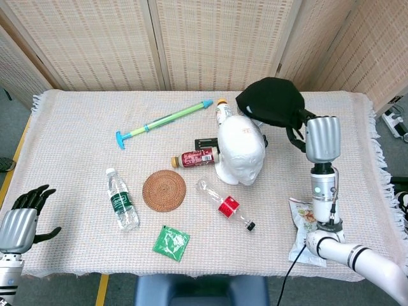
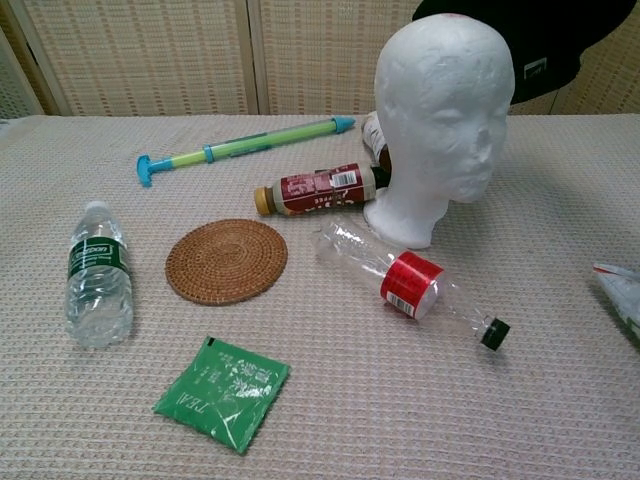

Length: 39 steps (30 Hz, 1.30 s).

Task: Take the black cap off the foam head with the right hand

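The white foam head (image 1: 241, 150) (image 2: 442, 110) stands bare in the middle of the table. The black cap (image 1: 271, 102) (image 2: 540, 40) hangs in the air above and to the right of it, clear of the foam. My right hand (image 1: 319, 137) grips the cap at its right edge, raised well above the table. Only the cap shows in the chest view, at the top right; the hand itself is out of that frame. My left hand (image 1: 22, 220) hovers at the table's front left corner, fingers apart and holding nothing.
Around the head lie a red-labelled brown bottle (image 1: 196, 157), a clear bottle with a red label (image 1: 224, 204), a woven coaster (image 1: 164, 190), a water bottle (image 1: 121, 200), a green sachet (image 1: 171, 242) and a green-blue pump (image 1: 162, 120). A snack bag (image 1: 302, 229) lies front right.
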Motion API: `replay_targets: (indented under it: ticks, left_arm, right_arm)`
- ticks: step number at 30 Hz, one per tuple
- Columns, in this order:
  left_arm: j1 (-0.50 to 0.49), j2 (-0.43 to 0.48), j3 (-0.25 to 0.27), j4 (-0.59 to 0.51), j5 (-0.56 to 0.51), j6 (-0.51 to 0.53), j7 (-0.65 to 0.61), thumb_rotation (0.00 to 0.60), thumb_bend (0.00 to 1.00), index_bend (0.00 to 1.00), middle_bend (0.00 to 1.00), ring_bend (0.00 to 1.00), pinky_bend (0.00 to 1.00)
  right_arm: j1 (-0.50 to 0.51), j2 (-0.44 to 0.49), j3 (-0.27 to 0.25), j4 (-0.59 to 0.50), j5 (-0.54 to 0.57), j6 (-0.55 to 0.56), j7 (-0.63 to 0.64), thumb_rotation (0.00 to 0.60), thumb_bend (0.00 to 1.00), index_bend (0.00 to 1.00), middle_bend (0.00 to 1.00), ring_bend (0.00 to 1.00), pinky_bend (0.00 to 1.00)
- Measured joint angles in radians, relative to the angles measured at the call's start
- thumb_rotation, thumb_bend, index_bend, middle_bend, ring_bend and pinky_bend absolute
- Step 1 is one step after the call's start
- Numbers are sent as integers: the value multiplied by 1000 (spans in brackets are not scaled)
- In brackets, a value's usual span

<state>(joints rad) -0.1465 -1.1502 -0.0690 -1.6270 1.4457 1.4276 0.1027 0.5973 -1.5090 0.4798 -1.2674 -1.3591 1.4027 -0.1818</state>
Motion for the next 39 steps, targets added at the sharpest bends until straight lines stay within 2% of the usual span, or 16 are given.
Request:
replay_targets:
  ticks: [7, 14, 18, 23, 27, 29, 30, 31, 33, 34, 35, 37, 38, 39]
  left_arm:
    - [-8, -4, 2, -6, 8, -7, 9, 600, 88, 214, 167, 170, 206]
    - [-11, -1, 6, -23, 11, -9, 24, 600, 89, 214, 167, 170, 205]
    - [-12, 4, 8, -36, 12, -9, 34, 600, 87, 214, 167, 170, 205]
    - [-12, 7, 12, -47, 15, -9, 43, 600, 88, 214, 167, 170, 205]
    - [-9, 12, 15, -56, 12, -9, 51, 600, 87, 214, 167, 170, 205]
    - [-7, 15, 16, -59, 10, -8, 53, 600, 87, 214, 167, 170, 205]
    - [-6, 17, 16, -61, 10, -6, 54, 600, 88, 214, 167, 170, 205]
    - [-5, 18, 17, -62, 10, -5, 54, 600, 87, 214, 167, 170, 205]
    - [-3, 20, 19, -64, 9, -4, 55, 600, 86, 213, 167, 170, 204]
    - [-2, 21, 19, -65, 8, -3, 56, 600, 87, 213, 167, 170, 204]
    - [-1, 22, 19, -66, 7, -3, 56, 600, 87, 213, 167, 170, 204]
    - [0, 24, 20, -66, 6, -2, 55, 600, 87, 212, 167, 170, 204]
    - [1, 24, 20, -66, 5, -2, 54, 600, 86, 212, 167, 170, 204]
    - [1, 24, 20, -66, 5, -2, 53, 600, 88, 212, 167, 170, 204]
  right_arm:
    - [-79, 127, -53, -71, 3, -5, 28, 600, 616, 807, 673, 935, 1000]
    - [-177, 284, -171, -156, -41, -29, 80, 600, 616, 807, 674, 935, 1000]
    - [-205, 341, -229, -185, -78, -53, 105, 600, 616, 808, 673, 935, 1000]
    - [-203, 343, -272, -176, -100, -101, 102, 600, 617, 808, 673, 935, 1000]
    - [-184, 294, -289, -125, -109, -130, 87, 600, 610, 803, 673, 932, 1000]
    - [-170, 258, -295, -85, -106, -150, 73, 600, 566, 753, 665, 906, 1000]
    - [-164, 241, -296, -69, -101, -163, 65, 600, 513, 701, 646, 874, 1000]
    - [-159, 227, -298, -55, -92, -178, 55, 600, 419, 603, 601, 805, 1000]
    - [-149, 206, -301, -41, -58, -223, 25, 600, 203, 338, 448, 601, 931]
    - [-145, 201, -302, -43, -39, -244, 10, 600, 101, 184, 351, 473, 836]
    - [-141, 196, -304, -50, -11, -273, -10, 595, 29, 62, 245, 342, 684]
    - [-135, 195, -305, -73, 34, -312, -34, 571, 0, 0, 137, 206, 507]
    - [-134, 197, -306, -89, 53, -325, -43, 546, 0, 0, 90, 147, 432]
    - [-133, 202, -306, -114, 71, -337, -50, 529, 0, 0, 72, 124, 407]
